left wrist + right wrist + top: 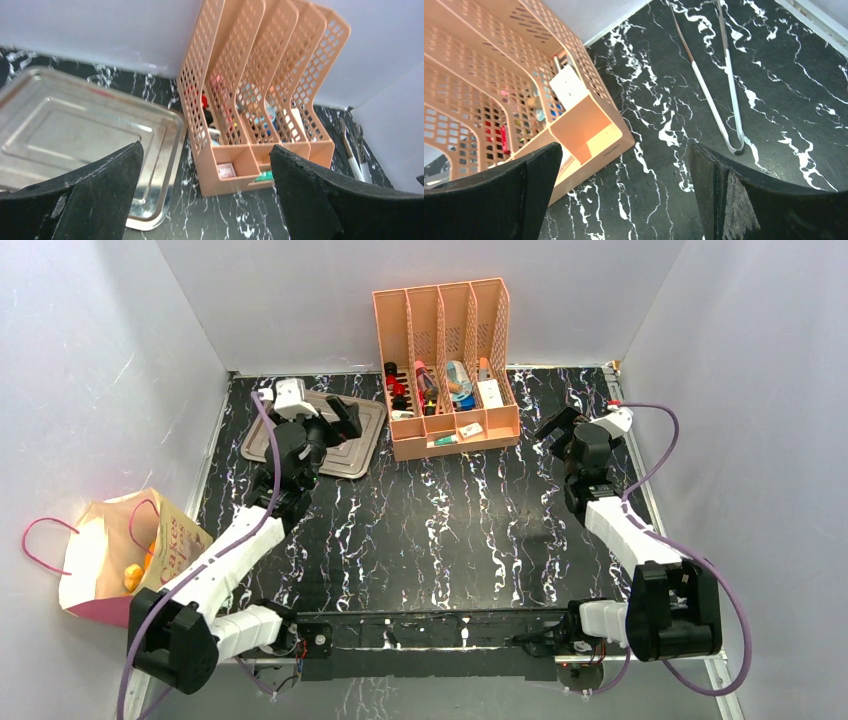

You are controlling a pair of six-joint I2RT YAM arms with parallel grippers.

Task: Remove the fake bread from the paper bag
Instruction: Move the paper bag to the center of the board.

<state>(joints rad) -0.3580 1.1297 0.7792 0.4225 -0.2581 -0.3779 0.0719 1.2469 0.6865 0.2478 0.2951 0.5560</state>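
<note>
The paper bag (95,540), cream-tan with "Cakes" lettering and pink cord handles, stands open at the far left, beside the left edge of the black marble table. Orange-yellow fake bread (133,577) shows inside its mouth. My left gripper (340,420) hangs open over the metal tray (360,450), far from the bag, with nothing between its fingers. In the left wrist view the left gripper (205,160) faces the tray (75,125) and the organizer. My right gripper (553,430) is open and empty at the back right. In its own view the right gripper (625,155) is above bare table.
A peach slotted organizer (450,340) holding small items stands at the back centre, also seen in the wrist views as the organizer (260,75) and the organizer (499,75). Metal tongs (724,100) lie at the back right. White walls enclose the table.
</note>
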